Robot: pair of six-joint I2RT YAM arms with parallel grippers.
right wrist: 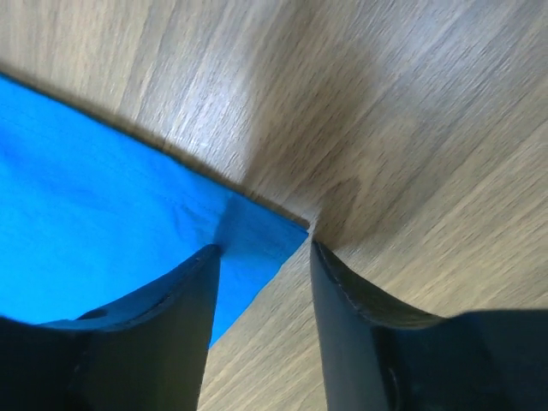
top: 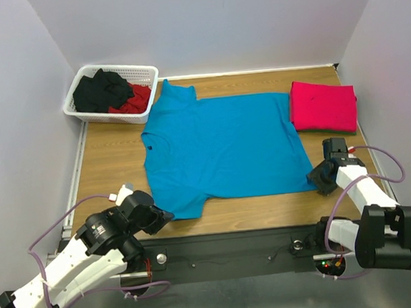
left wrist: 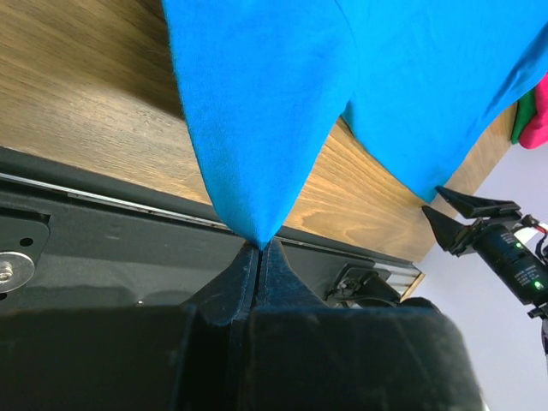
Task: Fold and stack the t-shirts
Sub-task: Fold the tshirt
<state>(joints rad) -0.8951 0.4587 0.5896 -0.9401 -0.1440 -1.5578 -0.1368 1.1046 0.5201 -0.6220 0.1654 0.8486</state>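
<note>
The turquoise-blue t-shirt [top: 219, 147] lies spread flat across the middle of the wooden table. My left gripper [top: 169, 216] is shut on the tip of its near-left sleeve [left wrist: 253, 224] at the table's front edge. My right gripper [top: 314, 178] is open at the shirt's near-right hem corner [right wrist: 274, 235]: one finger rests on the cloth, the other on bare wood just past the corner. The pinkish-red t-shirt [top: 323, 105] lies folded at the far right.
A white lattice basket [top: 111, 94] with black and red clothes stands at the far left corner. A black metal rail [left wrist: 128, 214] runs along the table's near edge. Walls close in the left, back and right sides.
</note>
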